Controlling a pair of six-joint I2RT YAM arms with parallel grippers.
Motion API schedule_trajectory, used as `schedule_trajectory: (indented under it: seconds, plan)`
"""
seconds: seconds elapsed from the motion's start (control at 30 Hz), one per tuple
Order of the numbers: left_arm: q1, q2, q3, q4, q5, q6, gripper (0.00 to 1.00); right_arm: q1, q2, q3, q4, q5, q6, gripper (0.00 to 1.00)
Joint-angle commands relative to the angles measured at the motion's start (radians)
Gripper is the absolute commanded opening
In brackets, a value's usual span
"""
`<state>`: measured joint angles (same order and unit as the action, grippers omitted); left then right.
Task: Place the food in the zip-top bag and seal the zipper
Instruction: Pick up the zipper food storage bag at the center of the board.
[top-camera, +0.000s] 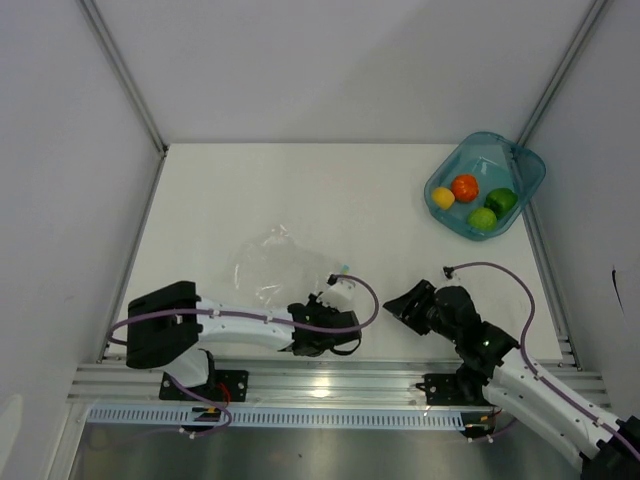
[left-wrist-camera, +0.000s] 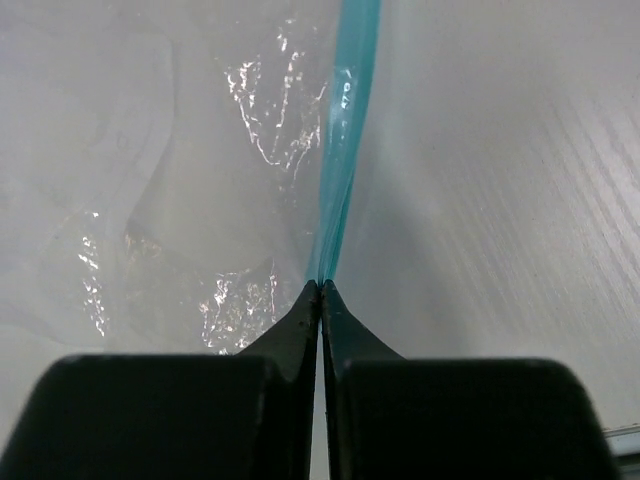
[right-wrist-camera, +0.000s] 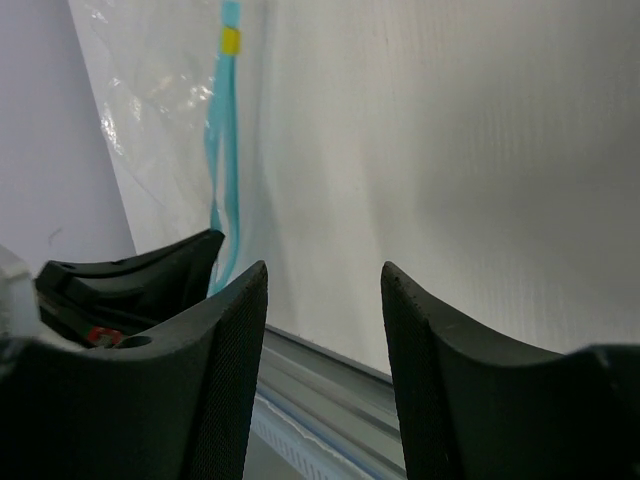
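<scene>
The clear zip-top bag (top-camera: 272, 265) lies crumpled on the table left of centre. My left gripper (top-camera: 322, 303) is at the bag's near right corner, shut on the blue-teal zipper strip (left-wrist-camera: 345, 130); the jaws meet on it (left-wrist-camera: 321, 285). My right gripper (top-camera: 394, 305) is open and empty, low over the table to the right of the bag, pointing left. Its wrist view shows the zipper (right-wrist-camera: 222, 150) with a small yellow tab (right-wrist-camera: 231, 40). The yellow (top-camera: 443, 197), orange-red (top-camera: 464, 187), light green (top-camera: 483, 218) and dark green (top-camera: 501, 200) food pieces sit in the bowl.
The translucent teal bowl (top-camera: 517, 165) stands at the far right, against the right wall rail. White enclosure walls bound the table at the left, back and right. An aluminium rail (top-camera: 330, 385) runs along the near edge by the arm bases.
</scene>
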<state>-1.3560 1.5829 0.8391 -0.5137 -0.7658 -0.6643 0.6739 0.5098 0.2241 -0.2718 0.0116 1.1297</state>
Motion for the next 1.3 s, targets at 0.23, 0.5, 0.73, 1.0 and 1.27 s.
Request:
schedule_trajectory:
  seconds: [0.23, 0.5, 0.73, 1.0, 1.27]
  plan:
    - [0.037, -0.181, 0.026, 0.017, 0.077, 0.066, 0.01, 0.032, 0.239, 0.018, 0.264, -0.102, -0.068, 0.52]
    - [0.046, -0.285, 0.069, -0.035, 0.148, 0.052, 0.01, 0.091, 0.511, 0.109, 0.483, -0.124, -0.082, 0.49]
    - [0.046, -0.293, 0.081, -0.036, 0.177, 0.045, 0.01, 0.159, 0.619, 0.187, 0.554, -0.090, -0.082, 0.46]
    - [0.046, -0.316, 0.083, -0.032, 0.207, 0.031, 0.01, 0.185, 0.713, 0.224, 0.620, -0.073, -0.076, 0.45]
    - [0.046, -0.369, 0.077, -0.037, 0.224, 0.017, 0.01, 0.222, 0.845, 0.277, 0.714, -0.058, -0.059, 0.41]
